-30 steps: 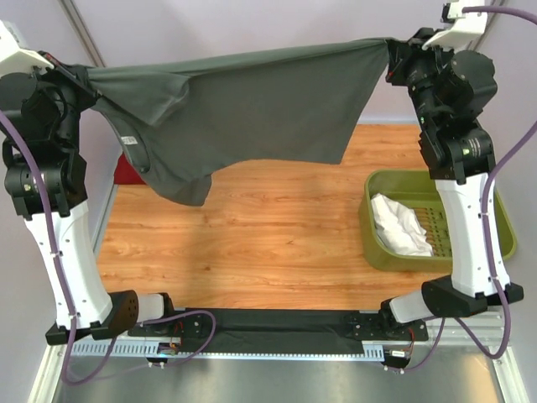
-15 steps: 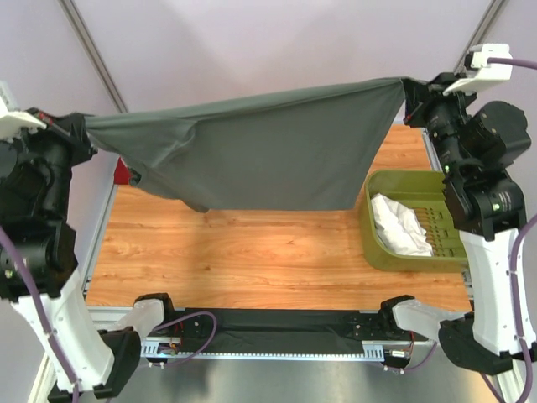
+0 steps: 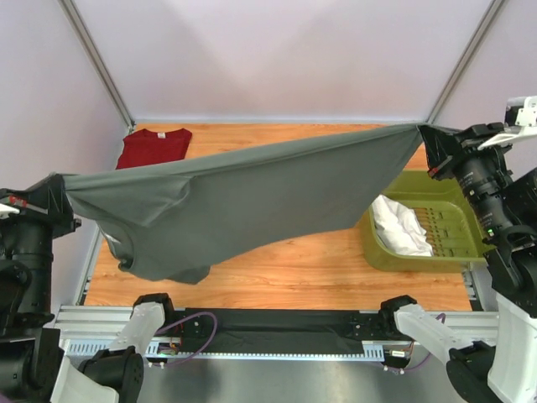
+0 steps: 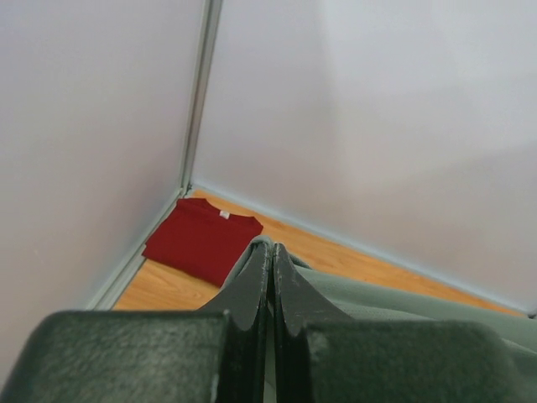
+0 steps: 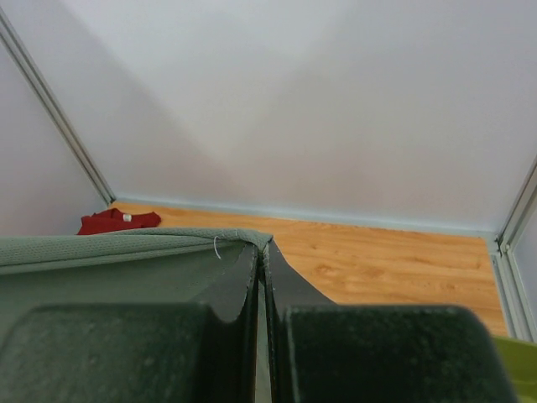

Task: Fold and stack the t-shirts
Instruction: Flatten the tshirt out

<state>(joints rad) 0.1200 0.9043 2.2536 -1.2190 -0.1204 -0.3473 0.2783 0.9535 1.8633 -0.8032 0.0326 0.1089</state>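
The dark grey t-shirt (image 3: pixel 252 201) hangs stretched in the air between both arms, sagging toward the table's near left side. My left gripper (image 3: pixel 60 186) is shut on its left corner, and the grey cloth (image 4: pixel 386 298) bunches round the pinched fingers (image 4: pixel 252 281) of that gripper (image 4: pixel 271 252). My right gripper (image 3: pixel 424 137) is shut on the opposite corner, where the hem (image 5: pixel 126 245) wraps over the tips of the gripper (image 5: pixel 262 250). The dark red t-shirt (image 3: pixel 153 147) lies folded flat at the table's far left corner, also seen from the wrists as a red t-shirt (image 4: pixel 201 239) (image 5: pixel 117 221).
An olive-green plastic basket (image 3: pixel 382 252) stands on the right of the wooden table (image 3: pixel 319 269), with a crumpled white cloth (image 3: pixel 398 225) inside. Pale walls with metal frame posts (image 3: pixel 96 63) enclose the far side. The arm bases sit on a rail (image 3: pixel 268 323) at the near edge.
Both arms have swung outward and toward the near side, carrying the grey shirt lower and nearer. The red shirt at the far left has come into view behind it.
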